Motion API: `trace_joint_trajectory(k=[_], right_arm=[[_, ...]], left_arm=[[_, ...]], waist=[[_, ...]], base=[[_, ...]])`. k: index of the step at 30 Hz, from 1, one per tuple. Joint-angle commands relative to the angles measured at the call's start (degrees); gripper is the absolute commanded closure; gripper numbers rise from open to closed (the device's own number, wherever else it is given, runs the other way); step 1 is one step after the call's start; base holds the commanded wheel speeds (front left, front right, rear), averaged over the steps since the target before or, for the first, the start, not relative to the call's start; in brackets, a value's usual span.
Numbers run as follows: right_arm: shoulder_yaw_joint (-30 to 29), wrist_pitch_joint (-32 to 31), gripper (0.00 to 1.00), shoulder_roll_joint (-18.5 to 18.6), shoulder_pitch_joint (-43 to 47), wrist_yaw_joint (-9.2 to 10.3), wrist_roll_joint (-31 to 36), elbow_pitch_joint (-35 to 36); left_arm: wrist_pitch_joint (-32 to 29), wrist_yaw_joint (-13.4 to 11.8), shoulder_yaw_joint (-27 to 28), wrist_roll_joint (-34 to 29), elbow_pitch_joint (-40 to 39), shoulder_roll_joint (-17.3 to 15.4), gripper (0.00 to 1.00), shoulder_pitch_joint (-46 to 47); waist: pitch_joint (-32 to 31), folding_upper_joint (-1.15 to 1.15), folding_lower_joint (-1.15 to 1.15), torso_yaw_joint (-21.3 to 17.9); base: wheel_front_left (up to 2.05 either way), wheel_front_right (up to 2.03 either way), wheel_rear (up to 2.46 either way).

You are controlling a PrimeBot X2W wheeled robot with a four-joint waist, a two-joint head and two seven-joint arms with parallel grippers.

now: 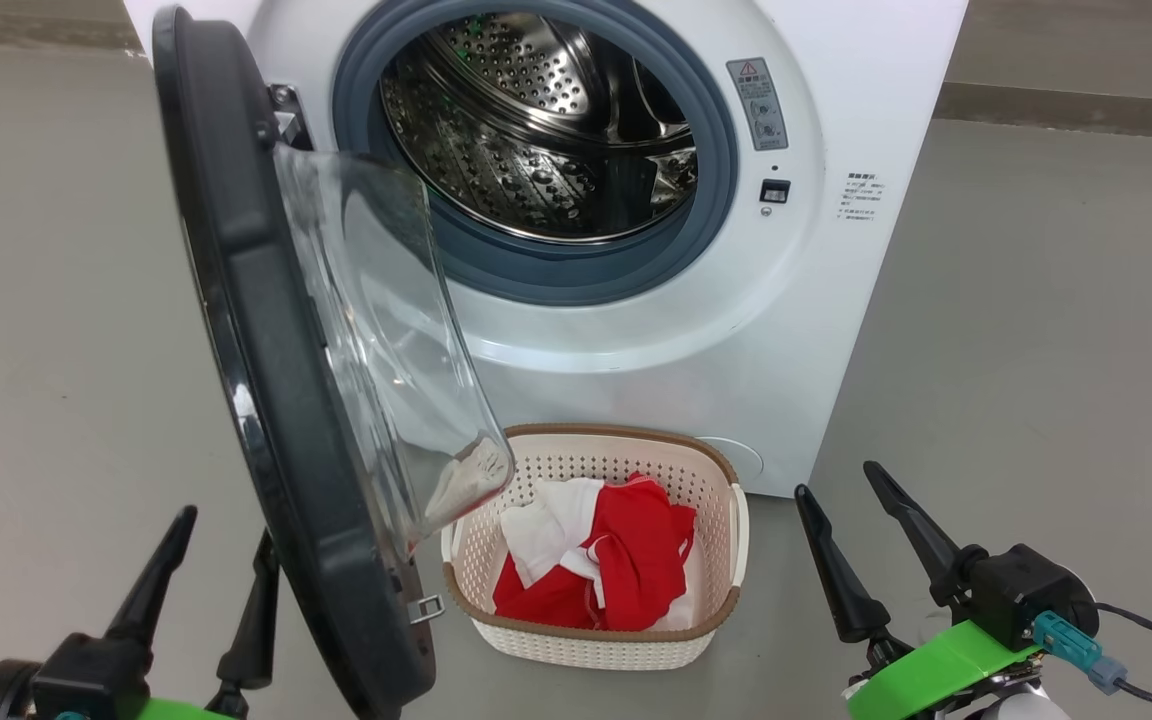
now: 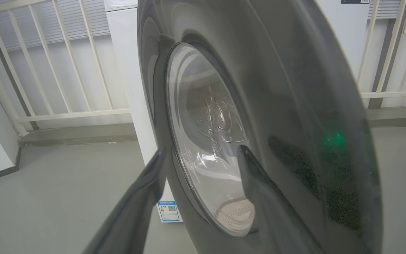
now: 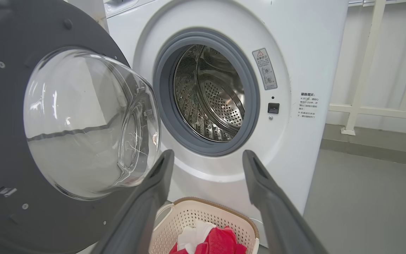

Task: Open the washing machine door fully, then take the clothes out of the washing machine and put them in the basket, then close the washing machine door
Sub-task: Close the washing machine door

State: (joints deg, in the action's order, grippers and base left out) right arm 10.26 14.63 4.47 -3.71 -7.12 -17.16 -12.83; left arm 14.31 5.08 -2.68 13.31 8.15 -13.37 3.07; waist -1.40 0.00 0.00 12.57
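Your left gripper (image 1: pixel 226 523) sits at the lower left of the head view, its two dark fingers spread apart with nothing between them. It is just beside the outer face of the washing machine door (image 1: pixel 266 400), which stands swung out, nearly edge-on to you, its glass bowl bulging to the right. Whether a finger touches the black rim, you cannot tell. The basket (image 1: pixel 596 640) stands on the floor (image 1: pixel 1036 400) against the front of the washing machine (image 1: pixel 836 300), between the two grippers, and holds the red and white clothes (image 1: pixel 636 560). Your right gripper (image 1: pixel 836 478), at the lower right, is also spread wide and empty, near the basket's right side. The drum (image 1: pixel 536 140) shows bare perforated steel
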Motion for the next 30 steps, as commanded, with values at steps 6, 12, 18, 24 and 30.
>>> trace_joint_trajectory(k=[6, 12, 18, 24, 30], right_arm=[[1.5, 0.4, 0.0, 0.1, -1.2, -0.36, -0.3, 1.4], [1.2, 0.4, 0.0, 0.0, -1.3, -0.36, -0.1, 1.5], [1.0, 0.4, 0.0, -0.1, -1.2, -0.36, -0.1, 1.7], [0.8, 0.4, 0.0, -0.3, -1.1, -0.36, 0.0, 1.7], [0.7, 0.4, 0.0, -0.4, -1.2, -0.36, 0.0, 1.7]], left_arm=[[0.7, 0.4, 4.9, -1.4, 0.2, 1.9, 0.0, 0.3], [0.7, 0.9, 6.3, -2.7, 0.6, 3.7, 0.0, 0.1], [0.7, 1.3, 7.3, -3.8, 0.9, 4.9, 0.0, 0.4], [0.7, 1.8, 7.8, -4.6, 1.6, 5.4, 0.0, 1.0], [0.7, 2.1, 8.1, -5.0, 2.0, 5.7, 0.0, 1.3]], waist=[[0.1, 0.0, 0.0, -0.1], [0.4, 0.0, 0.0, 0.2], [0.9, 0.0, 0.0, 0.5], [1.2, 0.0, 0.0, 1.2], [1.4, 0.0, 0.0, 1.5]], base=[[0.0, 0.0, 0.0], [0.0, 0.0, 0.0], [0.0, 0.0, 0.0], [0.0, 0.0, 0.0], [0.0, 0.0, 0.0]])
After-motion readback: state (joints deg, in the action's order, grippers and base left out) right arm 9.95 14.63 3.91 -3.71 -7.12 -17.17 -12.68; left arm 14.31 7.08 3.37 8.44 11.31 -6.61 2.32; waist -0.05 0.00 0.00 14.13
